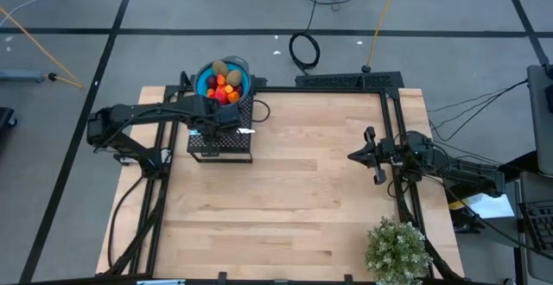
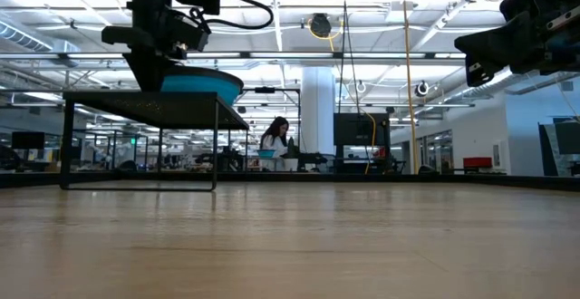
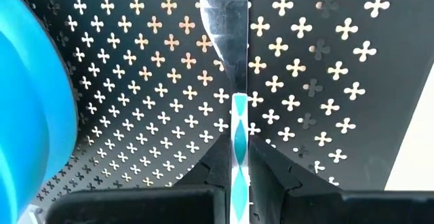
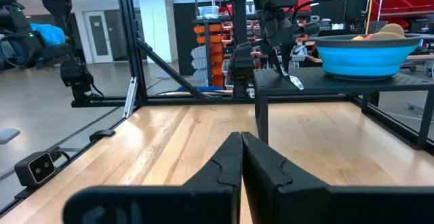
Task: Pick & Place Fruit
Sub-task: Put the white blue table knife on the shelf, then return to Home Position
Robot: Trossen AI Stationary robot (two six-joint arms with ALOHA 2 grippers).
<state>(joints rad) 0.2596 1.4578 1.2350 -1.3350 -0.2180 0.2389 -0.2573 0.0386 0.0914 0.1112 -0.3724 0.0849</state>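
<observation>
while piled in bowl (image 1: 243, 66), fruit (image 1: 223, 85)

Bright blue bowl (image 1: 244, 83) brims with red, orange and olive-brown fruit (image 1: 224, 84); black stand (image 3: 319, 61) shows clover-shaped perforations; knife (image 3: 239, 157) flashes teal-and-white diamonds.

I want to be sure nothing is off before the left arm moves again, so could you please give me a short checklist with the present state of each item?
1. Left gripper holds something: ok, closed on the thin silver-blue stick, over the black perforated stand.
2. Fruit contained: ok, all visible pieces sit in the blue bowl.
3. Bowl seated: ok, it rests on the stand's top at its far end.
4. Stick touching the stand: cannot tell.
5. Right gripper out of the way: ok, shut and empty, above the table's right side.
6. Table between the arms: ok, bare wood.
</observation>
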